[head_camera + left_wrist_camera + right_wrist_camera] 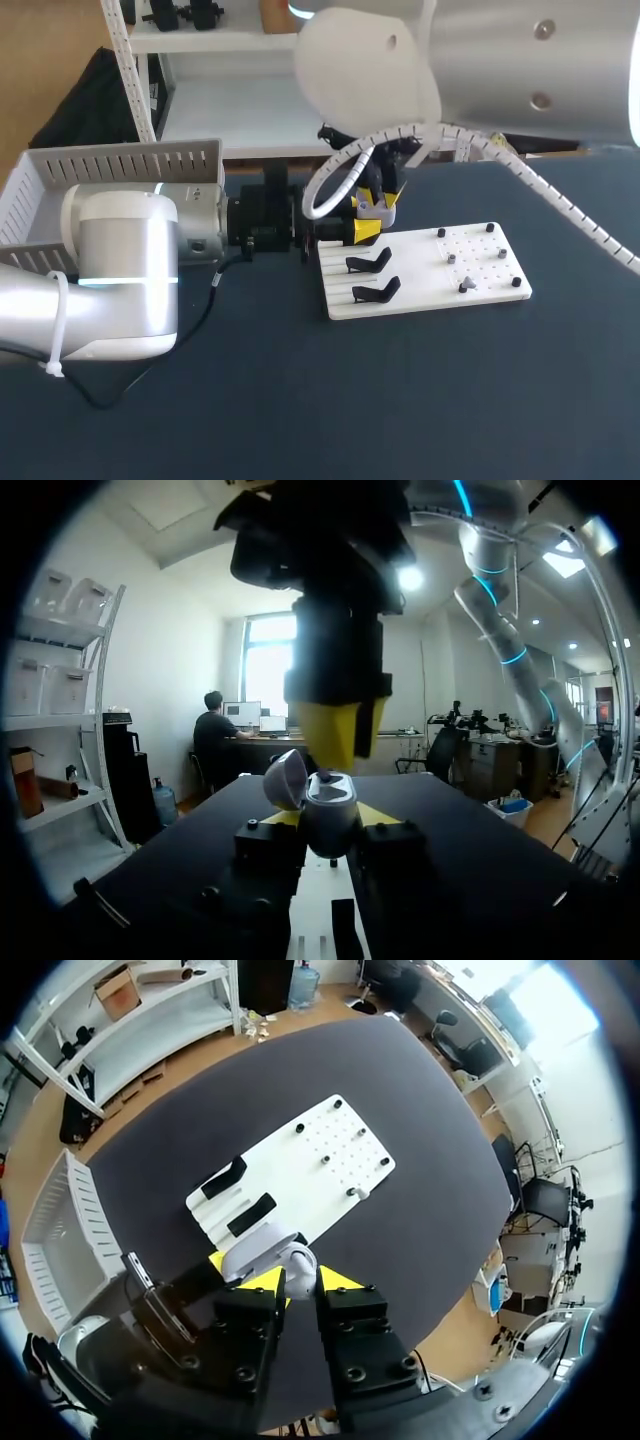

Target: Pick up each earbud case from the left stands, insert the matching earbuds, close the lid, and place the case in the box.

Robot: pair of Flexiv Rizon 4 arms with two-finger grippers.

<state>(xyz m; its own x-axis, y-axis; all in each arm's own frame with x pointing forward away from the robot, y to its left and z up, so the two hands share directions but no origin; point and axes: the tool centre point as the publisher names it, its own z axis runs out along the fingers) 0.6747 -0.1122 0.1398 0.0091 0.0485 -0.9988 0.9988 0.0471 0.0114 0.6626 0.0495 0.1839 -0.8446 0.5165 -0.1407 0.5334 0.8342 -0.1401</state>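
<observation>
- A white slatted box (110,165) is seen at the left edge of the dark desk (450,400).
- The left arm (120,270) is laid across the desk beside the box, with its left tool (362,232) stretched out to the near corner of a white board (420,295).
- The earbud case (328,815) is gripped between the left tool's fingers above that corner. It is clear of the board, and its lid (287,778) is swung open and tilted back.
- The right tool (335,730) is held pointing down just above the open case. It is nearly closed.
- Two black stands (370,263) are seen on the left part of the board, just beside the left tool, and nothing is carried on them.
- Dark pegs (490,228) and a small grey piece (465,285) are spread over the right part of the board, well apart from both tools.
</observation>
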